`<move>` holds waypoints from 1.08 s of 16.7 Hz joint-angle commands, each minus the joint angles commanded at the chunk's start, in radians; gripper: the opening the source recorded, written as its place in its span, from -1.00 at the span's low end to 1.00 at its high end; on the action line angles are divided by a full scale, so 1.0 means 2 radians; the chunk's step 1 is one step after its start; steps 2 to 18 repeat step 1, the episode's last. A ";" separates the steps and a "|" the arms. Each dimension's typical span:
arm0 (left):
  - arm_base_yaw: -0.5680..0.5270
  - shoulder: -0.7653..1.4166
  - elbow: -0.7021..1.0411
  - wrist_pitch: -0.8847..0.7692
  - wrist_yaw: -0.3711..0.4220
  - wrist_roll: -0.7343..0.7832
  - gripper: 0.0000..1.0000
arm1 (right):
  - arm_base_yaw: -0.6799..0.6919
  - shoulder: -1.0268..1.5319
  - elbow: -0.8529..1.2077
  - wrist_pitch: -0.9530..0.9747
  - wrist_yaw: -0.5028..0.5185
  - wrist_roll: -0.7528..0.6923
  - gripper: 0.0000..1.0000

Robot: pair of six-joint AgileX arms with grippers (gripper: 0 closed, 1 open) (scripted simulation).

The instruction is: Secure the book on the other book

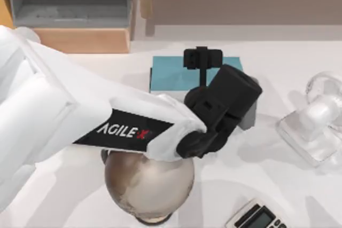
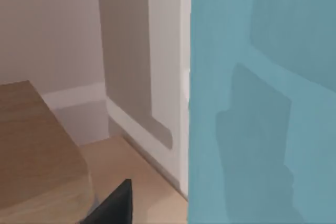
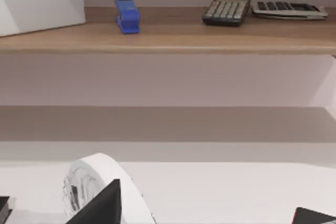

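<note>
Left end effector (image 1: pixel 202 59) holds the teal book (image 1: pixel 168 76), as if aligning it; finger spread unclear.

Overhead camera; two low wrist cameras

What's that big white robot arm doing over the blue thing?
The left arm reaches across the table, and its gripper holds a light blue book up on edge near the middle of the table. A grey edge pokes out beside the arm, maybe the other book. A globe, a small fan and a calculator sit nearby.
</note>
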 joint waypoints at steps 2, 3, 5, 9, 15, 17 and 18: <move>0.000 0.000 0.000 0.000 0.000 0.000 1.00 | 0.000 0.000 0.000 0.000 0.000 0.000 1.00; 0.000 0.000 0.000 0.000 0.000 0.000 1.00 | 0.000 0.000 0.000 0.000 0.000 0.000 1.00; 0.000 0.000 0.000 0.000 0.000 0.000 1.00 | 0.000 0.000 0.000 0.000 0.000 0.000 1.00; 0.000 0.000 0.000 0.000 0.000 0.000 1.00 | 0.000 0.000 0.000 0.000 0.000 0.000 1.00; 0.000 0.000 0.000 0.000 0.000 0.000 1.00 | 0.000 0.000 0.000 0.000 0.000 0.000 1.00; 0.000 0.000 0.000 0.000 0.000 0.000 1.00 | 0.000 0.000 0.000 0.000 0.000 0.000 1.00; 0.000 0.000 0.000 0.000 0.000 0.000 1.00 | 0.000 0.000 0.000 0.000 0.000 0.000 1.00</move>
